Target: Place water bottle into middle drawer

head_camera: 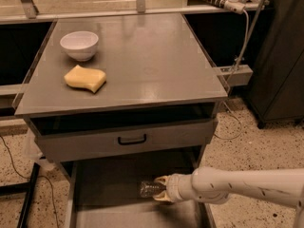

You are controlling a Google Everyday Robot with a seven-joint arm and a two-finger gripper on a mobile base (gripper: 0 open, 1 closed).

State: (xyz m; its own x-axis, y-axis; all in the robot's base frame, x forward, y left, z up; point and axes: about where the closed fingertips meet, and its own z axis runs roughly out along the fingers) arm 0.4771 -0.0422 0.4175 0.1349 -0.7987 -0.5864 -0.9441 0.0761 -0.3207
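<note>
The water bottle (149, 189) is clear and crinkled. It lies on its side low over the flat grey floor of the open middle drawer (107, 186), near the drawer's right half. My gripper (160, 189) reaches in from the right on a white arm and is shut on the bottle's right end, one tan fingertip above it and one below. Whether the bottle rests on the floor cannot be told. Its cap is hidden by the gripper.
A grey drawer front with a black handle (132, 139) overhangs the back of the open drawer. On the cabinet top (152, 61) are a white bowl (79, 44) and a yellow sponge (85, 78). A black cabinet (280, 56) stands at the right. A white cable (240, 46) hangs beside it.
</note>
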